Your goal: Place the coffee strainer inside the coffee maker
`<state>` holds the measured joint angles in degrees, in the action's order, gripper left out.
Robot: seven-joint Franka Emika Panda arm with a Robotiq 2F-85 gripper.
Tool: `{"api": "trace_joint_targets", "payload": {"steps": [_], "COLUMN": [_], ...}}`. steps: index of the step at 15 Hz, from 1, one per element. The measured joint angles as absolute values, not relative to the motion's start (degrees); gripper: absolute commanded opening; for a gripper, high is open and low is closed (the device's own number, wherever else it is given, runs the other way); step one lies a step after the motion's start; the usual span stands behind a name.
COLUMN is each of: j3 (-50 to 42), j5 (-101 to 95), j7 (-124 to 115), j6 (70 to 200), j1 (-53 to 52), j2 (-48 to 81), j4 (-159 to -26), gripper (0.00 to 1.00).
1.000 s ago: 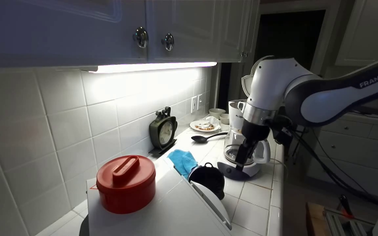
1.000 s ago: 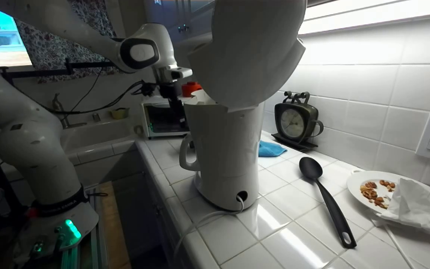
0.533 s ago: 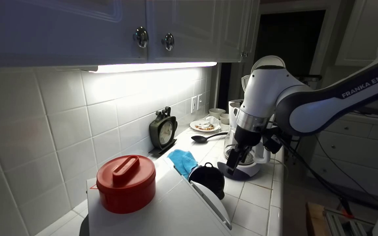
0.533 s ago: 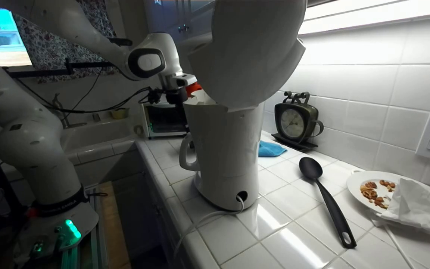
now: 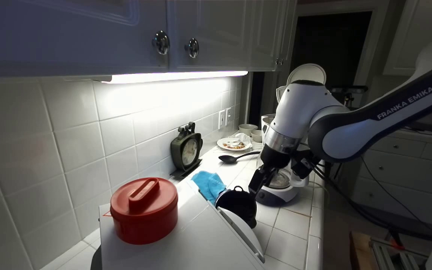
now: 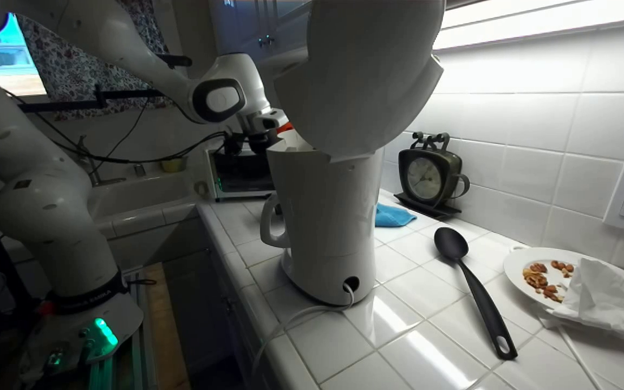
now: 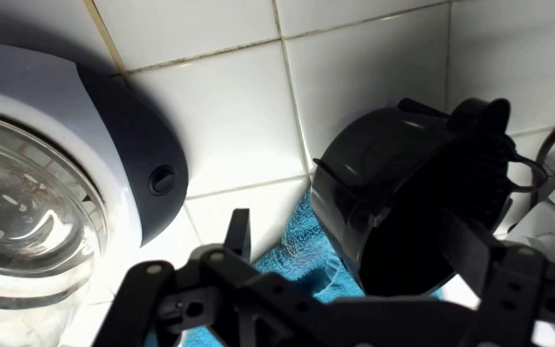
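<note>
On counter [image 7: 224,120], nr coffee maker [image 6: 325,216]: strainer [image 7: 410,207] tipped on side, cloth [image 7: 301,250] at its edge, not placed yet.
Strainer feel: prob. light, stiff plastic; smooth wall might slip or be rolled.
Rim [image 7: 384,214]: best pinched here, 1 jaw inside mouth, 1 outside, w/ modest squeeze.
Gripper [image 7: 347,229]: jaws spread wide, nothing held; 1 jaw seen over strainer mouth, contact can't be told.

Black coffee strainer [image 7: 398,193], white coffee maker [image 6: 325,216], blue cloth [image 5: 208,184], red container [image 5: 144,219], floral-patterned curtain [image 6: 68,75]
</note>
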<state>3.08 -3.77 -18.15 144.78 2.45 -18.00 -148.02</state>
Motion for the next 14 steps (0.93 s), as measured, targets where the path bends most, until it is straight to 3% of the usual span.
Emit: {"api": "trace_joint_targets", "payload": {"steps": [1, 2, 4, 13, 14], "j3": [3.0, 2.9, 2.8, 2.1, 2.0], "j5": [-3.2, -2.6, -1.3, 1.1, 1.1], "j7": [-17.7, -17.2, -15.9, -13.5, -13.5], "j6": [145.7, 146.4, 147.4, 148.5, 148.4], "j1": [2.3, 2.1, 1.7, 1.2, 1.2], "j2": [-17.4, -16.7, -15.1, -11.4, -11.4], "j4": [-148.0, -148.0, -148.0, -147.7, -147.7], "gripper": [0.97, 0.73, 0.68, 0.03, 0.02]}}
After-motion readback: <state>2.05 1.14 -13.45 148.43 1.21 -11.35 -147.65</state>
